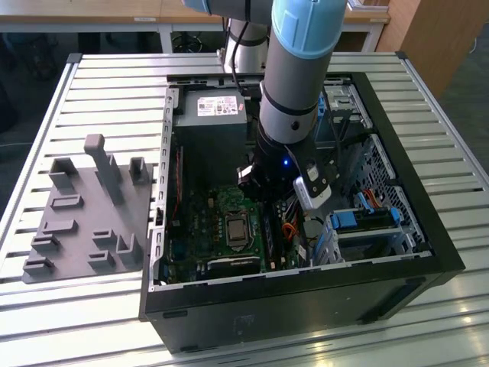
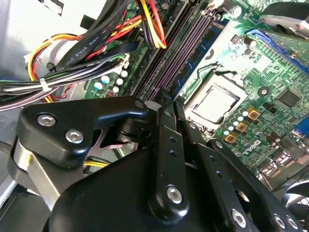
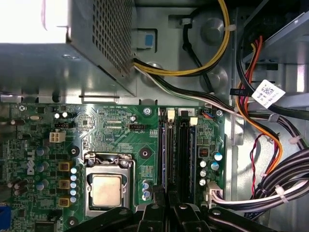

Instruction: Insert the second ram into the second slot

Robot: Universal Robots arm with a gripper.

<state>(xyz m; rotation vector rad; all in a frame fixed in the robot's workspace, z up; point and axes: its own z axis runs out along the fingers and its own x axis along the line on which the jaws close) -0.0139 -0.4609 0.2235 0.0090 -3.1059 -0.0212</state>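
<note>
An open computer case [image 1: 294, 310] is laid on a slatted metal table [image 1: 92, 84]. Taking the exterior view as a dial, a grey fixture plate [image 1: 76, 218] is seen at nine o'clock from the case.

The arm is seen reaching down into the case. The gripper [image 1: 267, 200] [image 2: 169, 99] [image 3: 167, 195] is held low over the motherboard [image 1: 202, 218], just above one end of the memory slots [image 1: 269, 229] [image 2: 178, 53] [image 3: 176, 154]. In both wrist views the slots are seen running away from its tip.

In the exterior view the processor socket [image 1: 235, 229] [image 2: 212, 104] [image 3: 107, 188] is found at nine o'clock from the slots. The power supply [image 1: 210, 115] [image 3: 67, 43] is found at eleven o'clock and the blue drive brackets [image 1: 359, 222] at three o'clock. Bundled cables [image 2: 72, 53] [image 3: 270, 145] are seen beside the slots, on the side away from the socket.

Whether the gripper is apart, together or clamped on something cannot be told. The second ram cannot be told apart from the dark slots under the gripper, so it cannot be said whether it is carried or seated.
</note>
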